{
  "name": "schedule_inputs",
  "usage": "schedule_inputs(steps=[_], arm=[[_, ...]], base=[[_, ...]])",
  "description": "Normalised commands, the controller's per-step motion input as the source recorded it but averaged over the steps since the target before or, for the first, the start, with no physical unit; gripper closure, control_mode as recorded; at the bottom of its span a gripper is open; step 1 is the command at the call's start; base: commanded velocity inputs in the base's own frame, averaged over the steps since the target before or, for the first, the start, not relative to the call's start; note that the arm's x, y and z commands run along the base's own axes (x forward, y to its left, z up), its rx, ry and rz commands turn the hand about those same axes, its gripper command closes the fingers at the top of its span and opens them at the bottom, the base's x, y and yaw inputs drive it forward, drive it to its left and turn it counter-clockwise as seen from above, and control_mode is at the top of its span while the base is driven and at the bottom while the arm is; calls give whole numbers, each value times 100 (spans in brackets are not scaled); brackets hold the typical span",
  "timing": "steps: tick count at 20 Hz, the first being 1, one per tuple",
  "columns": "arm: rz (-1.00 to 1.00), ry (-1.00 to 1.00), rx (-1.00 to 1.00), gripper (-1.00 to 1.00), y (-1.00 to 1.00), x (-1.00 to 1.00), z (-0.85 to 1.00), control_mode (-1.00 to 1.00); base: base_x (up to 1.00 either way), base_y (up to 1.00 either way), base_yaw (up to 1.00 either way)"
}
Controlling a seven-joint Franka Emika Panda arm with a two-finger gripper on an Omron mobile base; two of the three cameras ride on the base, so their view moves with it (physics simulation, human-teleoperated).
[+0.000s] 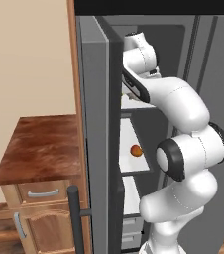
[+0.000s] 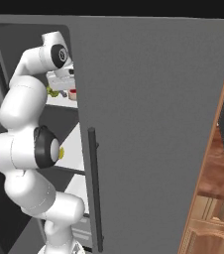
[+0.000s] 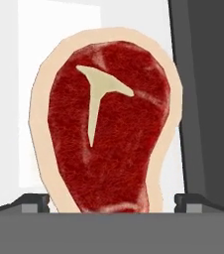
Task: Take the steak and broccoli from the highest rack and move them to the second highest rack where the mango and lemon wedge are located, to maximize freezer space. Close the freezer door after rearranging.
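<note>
The steak (image 3: 109, 129), red with a cream rim and a pale T-shaped bone, lies on the white highest rack (image 3: 5, 109) of the freezer (image 1: 163, 54). My gripper (image 3: 113, 202) is open, one fingertip on each side of the steak's near end and neither touching it. From the right base view the steak (image 2: 73, 94) shows just under my hand, with the green broccoli (image 2: 49, 92) to its left on the same rack. One shelf down, the orange mango (image 1: 136, 150) sits on the second highest rack (image 1: 129, 141). A yellow lemon wedge (image 2: 61, 153) peeks from behind my elbow.
The freezer door (image 2: 153, 134) stands open with its dark bar handle (image 2: 94, 188) facing away from me. A dark freezer wall (image 3: 208, 99) runs close beside the steak. White drawers (image 1: 131, 230) sit low in the freezer. A wooden drawer cabinet (image 1: 39, 149) stands to the left.
</note>
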Motion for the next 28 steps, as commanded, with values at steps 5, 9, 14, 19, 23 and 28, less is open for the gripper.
schedule_inputs(steps=[5,9,14,19,23,28], arm=[[-14,0,0,-100,0,4,-45,-100],[0,0,0,-100,0,31,-41,-100],[0,0,-3,100,0,16,-54,-100],[0,0,-8,100,0,0,-71,-100],[0,-2,-1,100,-1,-1,-52,-100],[16,-39,0,100,0,-39,-30,-100]], base=[[0,0,0],[0,0,0],[0,0,0],[0,0,0],[0,0,0],[0,0,0]])
